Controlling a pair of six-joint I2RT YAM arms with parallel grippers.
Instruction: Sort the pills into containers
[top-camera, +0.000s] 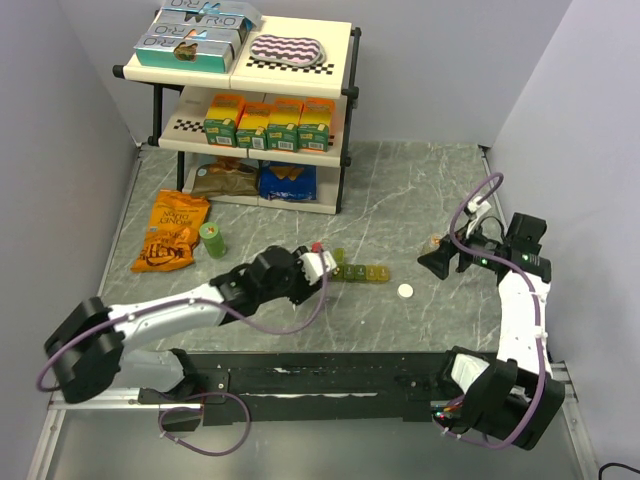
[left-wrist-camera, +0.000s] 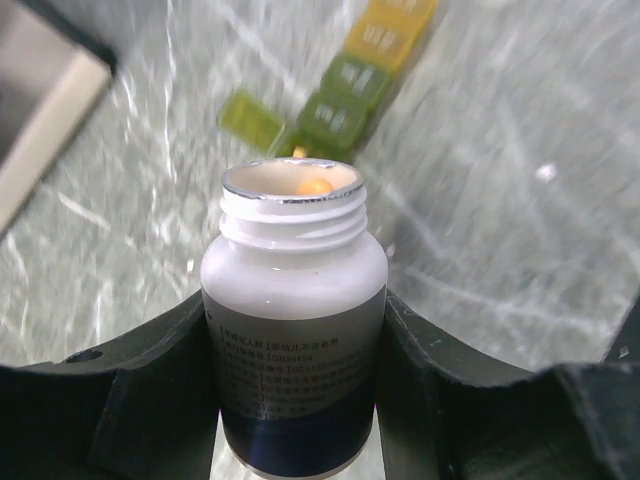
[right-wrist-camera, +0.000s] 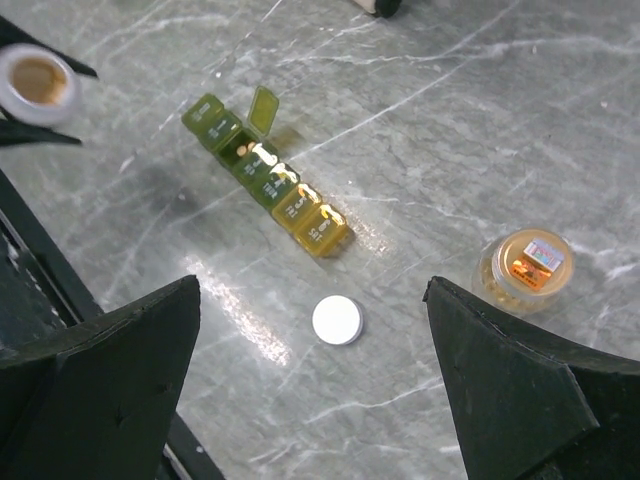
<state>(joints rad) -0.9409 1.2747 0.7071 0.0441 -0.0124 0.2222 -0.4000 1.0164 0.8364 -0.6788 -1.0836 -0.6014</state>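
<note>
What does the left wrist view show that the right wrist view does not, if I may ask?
Only the left wrist view shows the printed label on the white bottle and an orange pill at its mouth. Only the right wrist view shows the loose white cap in full and the small orange-lidded jar. Both show the pill organizer with one lid open, and the bottle's open mouth.

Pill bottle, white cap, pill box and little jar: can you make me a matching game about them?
Things:
1. pill bottle
2. white cap
3. pill box
4. little jar

Clues:
A. lying flat on the table, off its bottle
B. green to yellow, one lid flipped up
C. held between the left fingers, top open
D. see-through, with an orange top

Pairs: 1-C, 2-A, 3-B, 4-D
</note>
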